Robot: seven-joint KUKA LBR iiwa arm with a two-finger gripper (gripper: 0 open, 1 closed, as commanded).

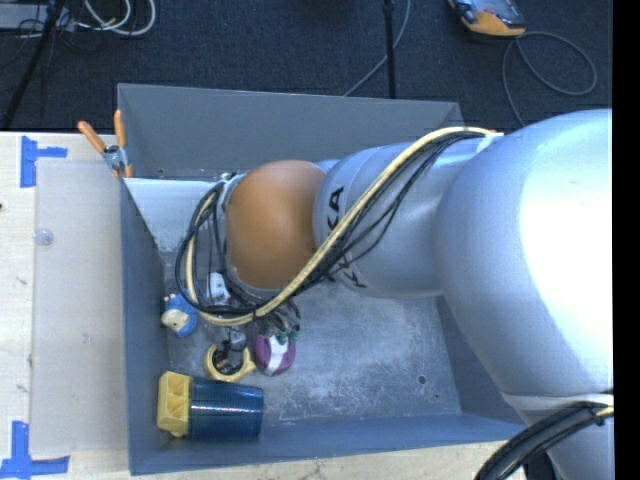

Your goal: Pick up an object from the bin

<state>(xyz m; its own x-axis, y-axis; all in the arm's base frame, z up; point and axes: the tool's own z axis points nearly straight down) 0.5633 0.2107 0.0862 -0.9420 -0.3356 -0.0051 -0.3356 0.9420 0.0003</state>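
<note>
The orange wrist cover (272, 223) and its cables (200, 258) hide most of our gripper (232, 348), so we cannot tell whether it is open or closed. It hangs over a yellow ring (229, 369) lying flat at the lower left of the grey bin (350, 393). Just right of the ring sits a purple rounded thing (273, 355), and up-left a small blue-and-yellow toy (178, 318). Below lies a blue cup (225, 411) on its side, its long axis left-right.

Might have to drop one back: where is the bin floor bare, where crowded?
Bare floor runs right of the purple object, between the arm and the near wall. The view's left end is crowded: a blue cup with a yellow piece, a yellow ring, a small blue-and-yellow thing, with the gripper down among them.
</note>
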